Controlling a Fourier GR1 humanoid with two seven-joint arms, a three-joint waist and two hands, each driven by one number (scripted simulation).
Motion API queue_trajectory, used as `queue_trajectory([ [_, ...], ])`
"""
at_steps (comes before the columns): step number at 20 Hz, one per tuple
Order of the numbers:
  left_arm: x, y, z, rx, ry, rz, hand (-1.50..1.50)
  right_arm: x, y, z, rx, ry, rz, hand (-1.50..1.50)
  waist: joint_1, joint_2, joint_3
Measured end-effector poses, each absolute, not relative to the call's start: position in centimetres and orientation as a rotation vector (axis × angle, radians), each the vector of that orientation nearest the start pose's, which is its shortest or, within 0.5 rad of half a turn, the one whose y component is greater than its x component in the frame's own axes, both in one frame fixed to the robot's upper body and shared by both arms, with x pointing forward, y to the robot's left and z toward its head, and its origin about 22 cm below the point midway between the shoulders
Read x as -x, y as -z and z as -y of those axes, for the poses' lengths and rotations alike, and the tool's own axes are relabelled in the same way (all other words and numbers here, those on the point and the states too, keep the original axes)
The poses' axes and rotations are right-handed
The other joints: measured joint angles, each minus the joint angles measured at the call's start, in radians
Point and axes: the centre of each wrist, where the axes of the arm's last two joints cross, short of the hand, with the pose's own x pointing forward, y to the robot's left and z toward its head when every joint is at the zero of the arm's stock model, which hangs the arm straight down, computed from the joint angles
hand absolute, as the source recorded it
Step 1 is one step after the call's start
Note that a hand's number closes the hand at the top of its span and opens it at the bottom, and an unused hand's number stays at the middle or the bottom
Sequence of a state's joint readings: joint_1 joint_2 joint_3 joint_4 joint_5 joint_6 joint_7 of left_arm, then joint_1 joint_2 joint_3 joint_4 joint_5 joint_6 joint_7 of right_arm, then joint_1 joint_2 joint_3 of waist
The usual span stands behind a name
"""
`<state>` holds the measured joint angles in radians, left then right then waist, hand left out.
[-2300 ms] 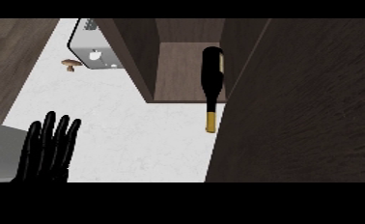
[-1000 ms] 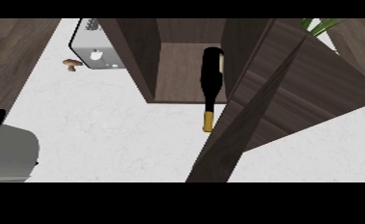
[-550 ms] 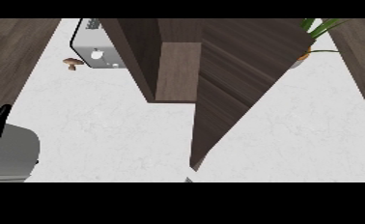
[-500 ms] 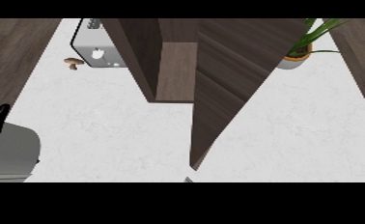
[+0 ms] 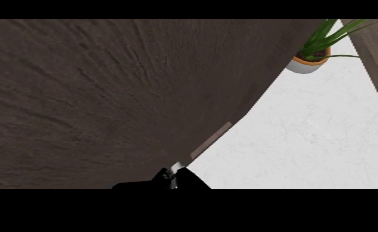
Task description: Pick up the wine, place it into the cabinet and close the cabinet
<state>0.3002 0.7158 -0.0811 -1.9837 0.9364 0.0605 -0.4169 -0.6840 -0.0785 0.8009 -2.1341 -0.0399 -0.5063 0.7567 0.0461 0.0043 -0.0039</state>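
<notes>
cabinet door [image 5: 111, 101] – dark brown wood grain, fills whole left and middle of view – wine not visible

The cabinet door [image 5: 125, 96] is dark brown with a fine, streaky wood grain running across it (it fills most of the view). The counter [image 5: 303, 136] is white with faint grey marbling. The potted plant [image 5: 319, 51] has bright green leaves in a white pot banded with orange. A black shape [image 5: 173, 180] sits at the lower edge.
</notes>
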Motion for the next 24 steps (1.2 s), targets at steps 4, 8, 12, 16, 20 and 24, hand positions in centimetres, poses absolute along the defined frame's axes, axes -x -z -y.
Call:
queue_trajectory([
  [4, -17.1, -9.6, -32.1, 0.299, -0.183, 1.936, -1.5, -18.6, -23.4, 1.2, -0.553, -0.577, 1.771, 1.5, 0.0, -0.001, 0.001],
  [8, -17.4, -10.0, -31.8, 0.289, -0.19, 1.932, -1.5, -21.9, -25.6, -1.3, -0.516, -0.573, 1.794, 1.5, -0.004, 0.0, 0.002],
  [12, -17.9, -9.3, -32.0, 0.284, -0.205, 1.93, -1.5, -25.2, -26.6, -3.0, -0.409, -0.596, 1.858, 1.5, -0.012, 0.001, 0.002],
  [16, -17.9, -9.1, -32.0, 0.268, -0.204, 1.942, -1.5, -28.0, -27.0, -3.6, -0.33, -0.594, 1.878, 1.5, -0.018, -0.002, 0.001],
  [20, -17.9, -9.4, -32.4, 0.26, -0.198, 1.94, -1.5, -30.8, -27.0, -3.4, -0.312, -0.605, 1.868, 1.5, -0.016, -0.007, -0.003],
  [24, -18.2, -9.8, -32.4, 0.261, -0.198, 1.945, -1.5, -32.9, -26.5, -3.0, -0.316, -0.614, 1.883, 1.5, -0.014, -0.016, -0.005],
])
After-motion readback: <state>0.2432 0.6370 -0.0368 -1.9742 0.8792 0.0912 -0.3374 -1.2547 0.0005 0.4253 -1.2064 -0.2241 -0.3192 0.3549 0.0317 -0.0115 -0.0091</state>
